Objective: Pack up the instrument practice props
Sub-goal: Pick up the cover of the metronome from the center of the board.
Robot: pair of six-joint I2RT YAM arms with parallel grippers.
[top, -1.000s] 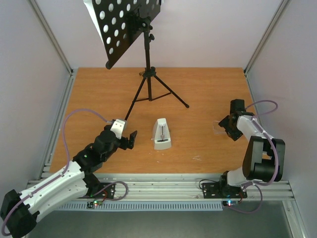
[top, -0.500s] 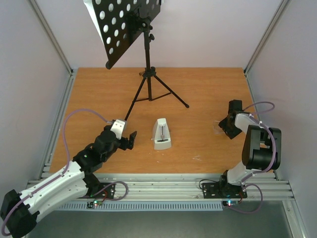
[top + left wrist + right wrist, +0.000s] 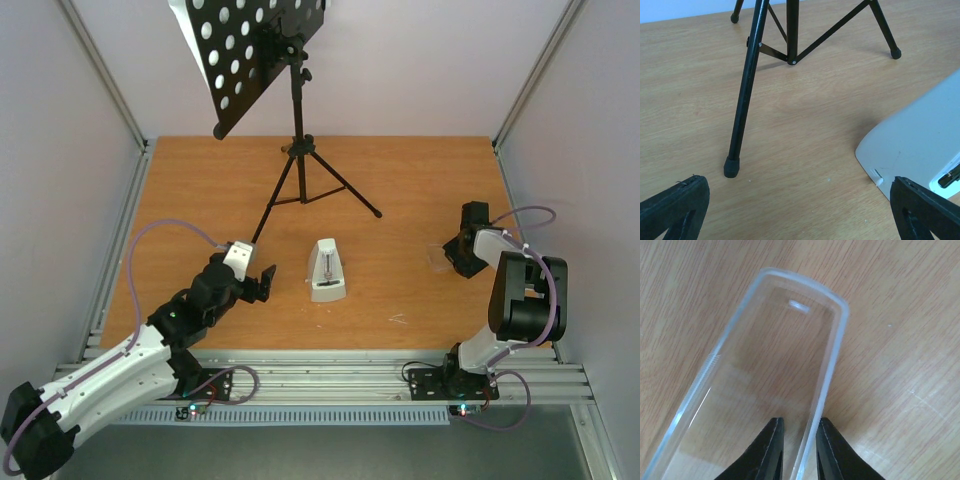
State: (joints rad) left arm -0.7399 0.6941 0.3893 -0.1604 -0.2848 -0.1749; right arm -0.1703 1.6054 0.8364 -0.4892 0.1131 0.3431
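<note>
Slippage worries me: right end effector (image 3: 800, 429) straddles the thin wall of the clear cover (image 3: 774, 362), whether clamped I cannot tell, and slick plastic may escape.

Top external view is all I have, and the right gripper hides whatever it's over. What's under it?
Observer: A clear plastic cover lies on the table; the right gripper straddles its long side wall, one finger inside, one outside.
Operator: Pinched yet?
Observer: The fingers stand narrow around the wall; contact I cannot confirm.
Operator: And the left gripper's aim?
Observer: The left gripper is wide open and empty, facing the gap between the music stand's foot and the metronome.
</note>
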